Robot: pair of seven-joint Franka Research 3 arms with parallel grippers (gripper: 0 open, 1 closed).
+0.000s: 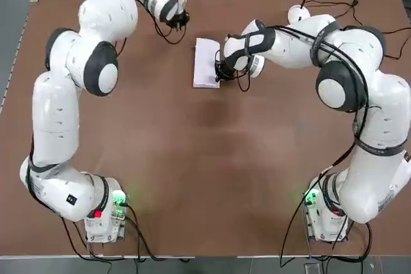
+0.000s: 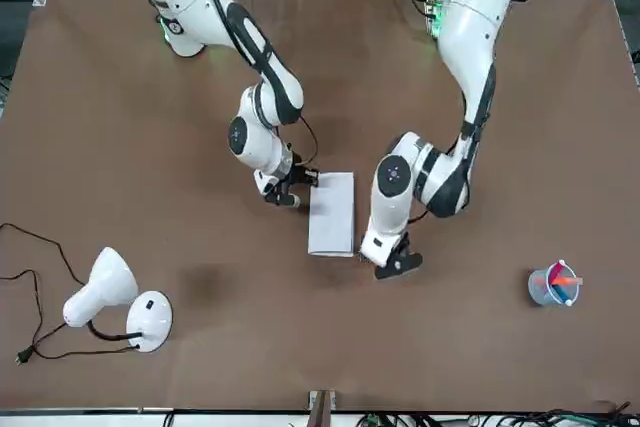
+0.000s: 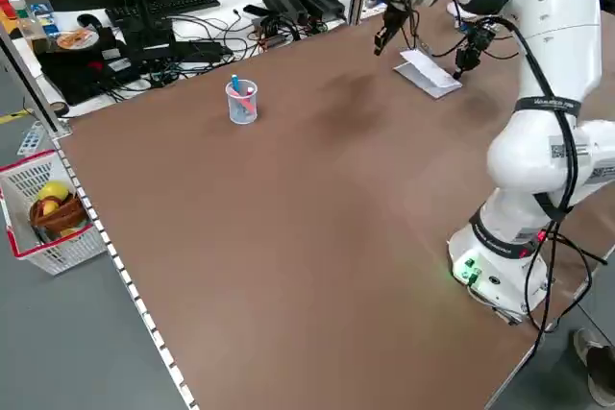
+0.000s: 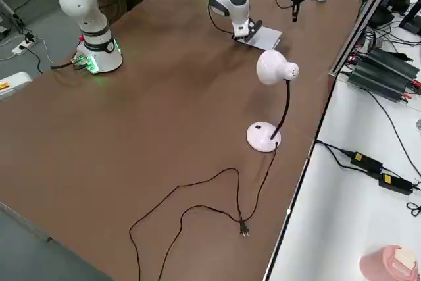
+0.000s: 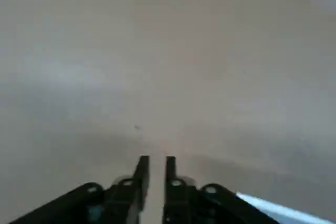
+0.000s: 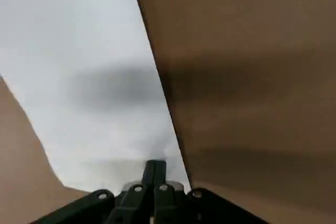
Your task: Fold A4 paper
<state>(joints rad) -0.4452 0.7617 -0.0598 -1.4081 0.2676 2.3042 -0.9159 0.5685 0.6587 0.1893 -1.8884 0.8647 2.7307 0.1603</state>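
End effector of the right arm (image 1: 218,72), top view: tips pressed together on the right long edge of the folded A4 paper (image 1: 205,62), which lies flat at the far middle of the counter (image 1: 192,158). Front view: left end effector (image 2: 398,265) hangs just beside the paper's far corner, clear of it. Left wrist view: its fingers (image 5: 143,167) stand slightly spread, holding nothing.
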